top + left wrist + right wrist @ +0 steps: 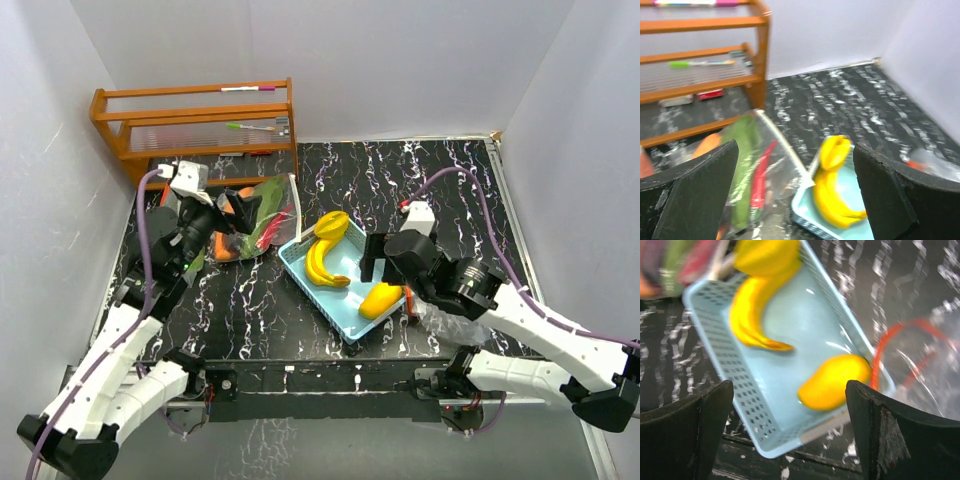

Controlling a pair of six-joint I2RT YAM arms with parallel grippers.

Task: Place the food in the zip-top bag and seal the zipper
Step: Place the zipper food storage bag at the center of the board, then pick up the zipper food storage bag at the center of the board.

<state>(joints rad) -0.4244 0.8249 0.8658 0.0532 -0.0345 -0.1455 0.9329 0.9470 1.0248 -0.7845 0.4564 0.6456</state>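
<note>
Bananas [320, 265] and mango [380, 299] lie in the blue basket [352, 262], centre frame. Left gripper [795, 182] and right gripper [790, 427] both gape apart, empty.

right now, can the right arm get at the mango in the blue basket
Probably yes. The right arm has its jaws open close by the mango, which lies uncovered in a corner of the basket, apart from the bananas. The basket wall right beside it might crowd one jaw.

No legible text or labels.
</note>
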